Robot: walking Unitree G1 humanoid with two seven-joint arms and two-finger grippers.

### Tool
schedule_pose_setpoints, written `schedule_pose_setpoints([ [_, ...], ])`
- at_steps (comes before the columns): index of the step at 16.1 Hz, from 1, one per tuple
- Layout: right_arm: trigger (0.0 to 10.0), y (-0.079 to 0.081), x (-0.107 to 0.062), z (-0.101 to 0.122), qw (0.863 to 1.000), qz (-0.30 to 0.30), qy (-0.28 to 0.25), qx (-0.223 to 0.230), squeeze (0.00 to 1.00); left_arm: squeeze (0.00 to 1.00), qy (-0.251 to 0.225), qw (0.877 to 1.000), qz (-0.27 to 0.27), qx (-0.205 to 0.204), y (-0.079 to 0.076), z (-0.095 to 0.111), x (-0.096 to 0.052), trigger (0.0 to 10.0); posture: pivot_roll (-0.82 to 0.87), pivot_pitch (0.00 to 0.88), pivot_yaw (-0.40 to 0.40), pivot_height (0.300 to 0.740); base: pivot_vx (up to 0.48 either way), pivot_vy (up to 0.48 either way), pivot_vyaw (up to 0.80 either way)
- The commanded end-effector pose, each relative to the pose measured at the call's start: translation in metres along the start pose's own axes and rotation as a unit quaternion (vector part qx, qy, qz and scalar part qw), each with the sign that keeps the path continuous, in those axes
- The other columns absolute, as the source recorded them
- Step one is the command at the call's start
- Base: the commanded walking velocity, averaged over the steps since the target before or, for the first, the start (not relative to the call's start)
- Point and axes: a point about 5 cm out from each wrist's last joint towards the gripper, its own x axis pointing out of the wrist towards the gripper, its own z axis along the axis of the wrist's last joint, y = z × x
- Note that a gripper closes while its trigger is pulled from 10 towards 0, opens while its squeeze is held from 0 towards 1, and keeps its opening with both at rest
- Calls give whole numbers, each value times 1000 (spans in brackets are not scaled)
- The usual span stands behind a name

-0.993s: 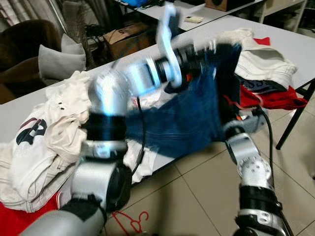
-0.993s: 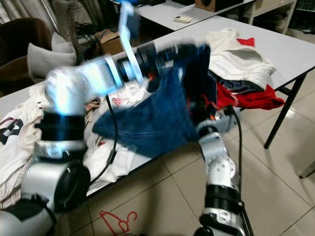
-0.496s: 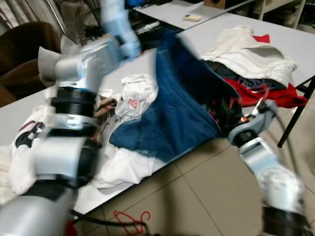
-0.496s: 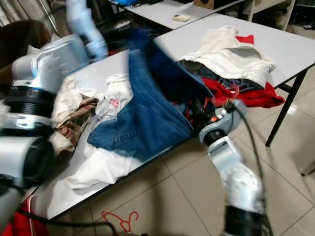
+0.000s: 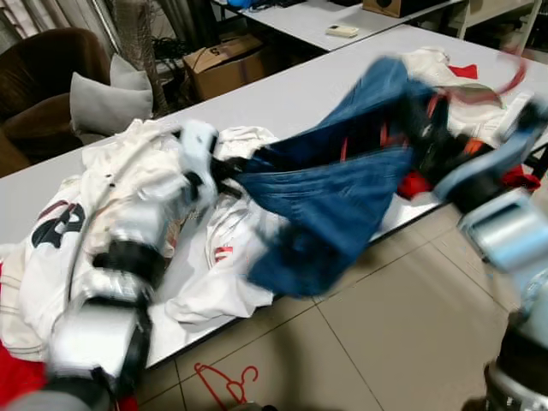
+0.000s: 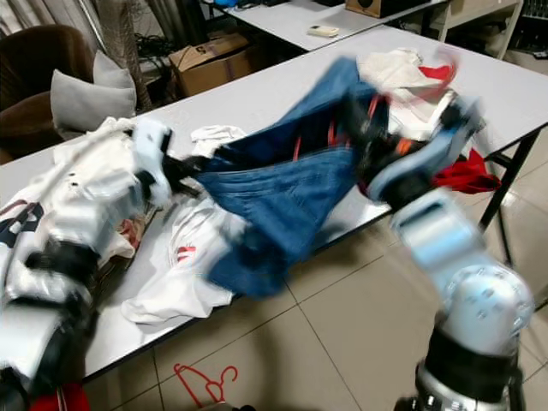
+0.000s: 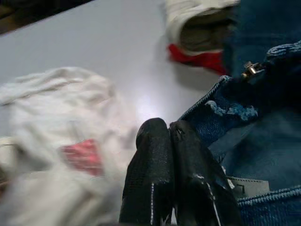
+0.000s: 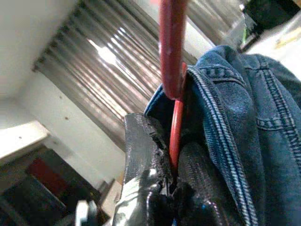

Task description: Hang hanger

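A pair of blue jeans [image 5: 330,193] hangs stretched in the air between the robot's two arms above the near edge of a long grey table [image 5: 282,94], its lower end drooping past the table edge toward the tiled floor [image 5: 377,334]. The right gripper [image 8: 171,160], raised over the right end of the table, has its two black fingers clamped on a red hanger [image 8: 171,56], whose thin red wire runs up between the pads with the denim waistband pressed against it; in the head views the hanger's red hook [image 5: 505,73] shows as a blur above that arm. The left gripper [image 7: 169,136] sits low at the other end of the jeans, its fingers pressed together; the wrist view shows denim and a metal button [image 7: 251,69] just beside them, but whether cloth is pinched between the pads cannot be told. White garments [image 5: 128,180] lie heaped on the left of the table, with more white and red clothes [image 6: 402,64] piled at the right end. A second red hanger [image 5: 224,385] lies on the floor below the table. A cardboard box [image 5: 227,64] and a grey cushion [image 5: 103,103] stand beyond.
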Motion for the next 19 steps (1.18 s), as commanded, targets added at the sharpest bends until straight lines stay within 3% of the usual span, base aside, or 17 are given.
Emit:
schedule_pose_setpoints([
  [1,10000,7,-1,8,1000,18,-15,2,0,0,-10,1000,10,-10,5,-1,-7,3059,-231,0,159,740,0,0,0],
  [2,10000,4,3,6,1000,8,0,-9,0,0,-32,998,0,-53,-1,1,-8,10000,-232,0,155,740,0,0,0],
  [3,10000,4,6,5,1000,5,4,-11,0,0,-37,997,-5,-69,-3,1,-10,10000,-231,0,149,740,0,0,0],
  [6,10000,10,21,10,1000,1,7,-9,0,0,-57,998,-12,-24,-12,1,-21,10000,-217,0,126,740,0,0,0],
  [14,10000,35,52,21,996,66,54,-22,0,0,-54,998,22,-6,-12,5,-41,10000,-213,0,103,740,0,-462,0],
  [19,10000,48,55,23,991,112,73,-29,0,0,-60,998,36,0,-15,11,-50,10000,-203,0,89,740,0,-480,736],
])
